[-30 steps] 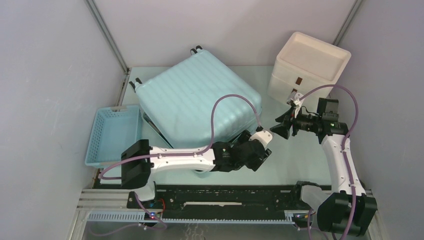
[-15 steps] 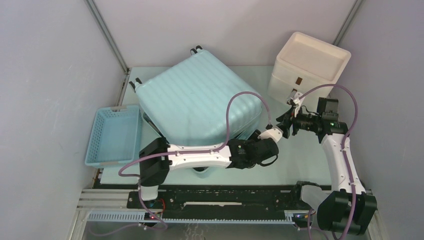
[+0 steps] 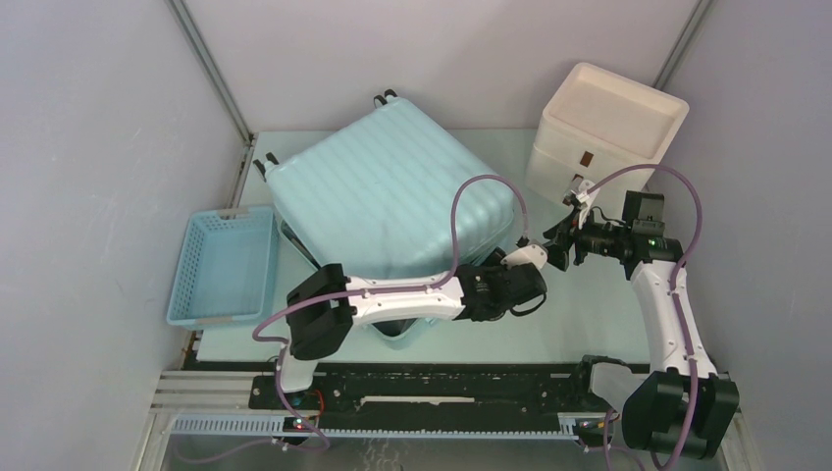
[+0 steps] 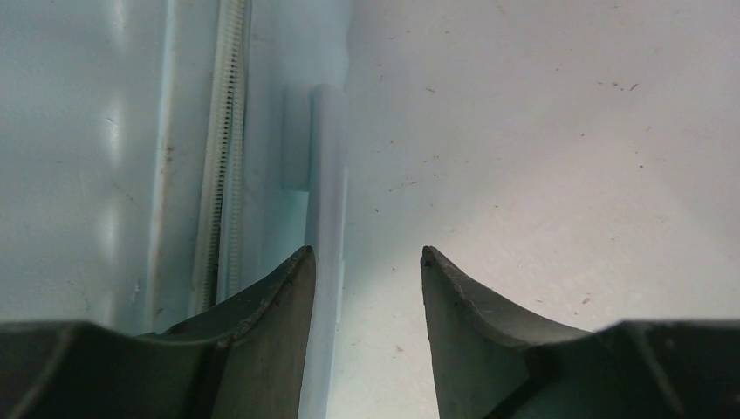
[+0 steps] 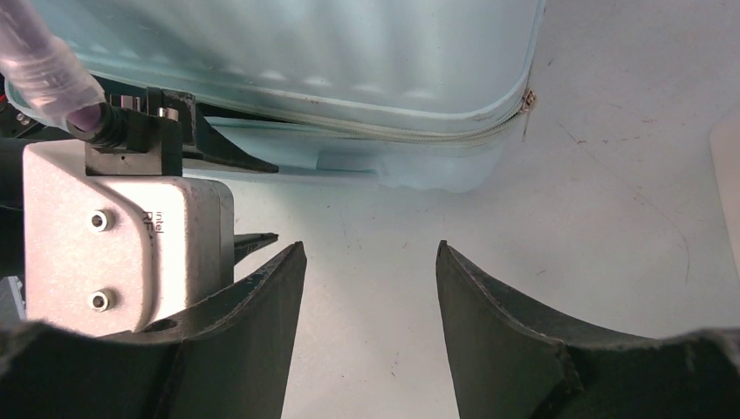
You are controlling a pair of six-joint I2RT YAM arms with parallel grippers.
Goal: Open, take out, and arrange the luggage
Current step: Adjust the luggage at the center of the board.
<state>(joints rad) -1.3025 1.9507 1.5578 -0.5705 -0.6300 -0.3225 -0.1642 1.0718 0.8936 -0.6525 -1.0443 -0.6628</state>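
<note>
The luggage, a pale mint-blue ribbed suitcase, lies partly open and tilted in the middle of the table, wheels toward the back. My left gripper is low at its near right corner. In the left wrist view the suitcase side with its zip fills the left. A pale handle bar runs just inside the left finger. The left gripper is open, with mostly bare table in the gap. My right gripper hovers just right of that corner, open and empty, facing the suitcase.
A blue slatted basket sits at the left table edge. A cream-white box with brown tabs stands at the back right, close behind the right arm. The left wrist's camera housing is right beside the right gripper's left finger.
My left arm has stretched right and in against the suitcase's near right corner, and its jaws have narrowed. The right arm has not moved.
</note>
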